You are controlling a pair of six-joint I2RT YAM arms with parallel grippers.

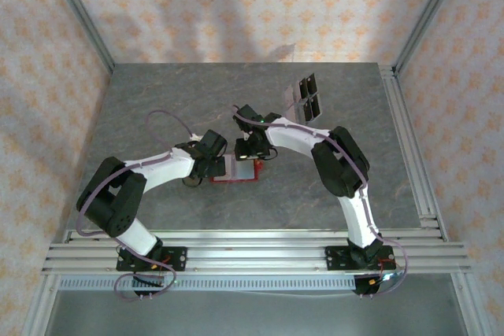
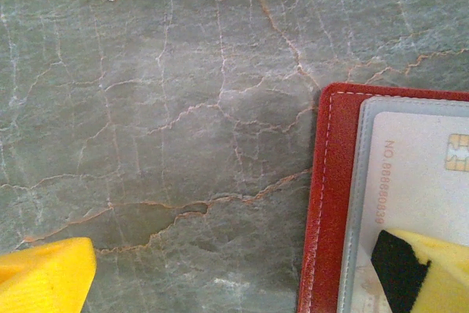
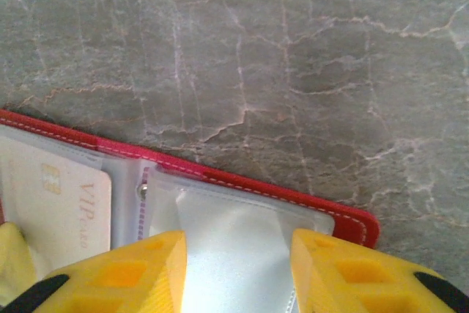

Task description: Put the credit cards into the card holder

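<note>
The holder [image 1: 239, 171] lies unfolded on the table [image 2: 146, 108] between the grippers. It is judged light, floppy and slick-sleeved, so pin its red edge. The left gripper [image 2: 234, 284] is spread wide, with one finger [image 2: 440, 269] on a card [image 2: 418, 174]; the right gripper [image 3: 238, 276] is spread over a sleeve [image 3: 234, 232], holding nothing.

Grey stone table [image 2: 146, 108] w/ thin white & orange-brown crack lines. The card holder [image 2: 330, 203] at 4 o'clock is red w/ white stitches; its pockets inside are pale grey & see-through. The card [image 2: 418, 181] is cream w/ a gold chip & gold nos. The left gripper [image 2: 234, 284] & right gripper [image 3: 238, 269] are yellow w/ black bits. The walls [image 1: 236, 5] are pink-white w/ orange flower shapes.
</note>
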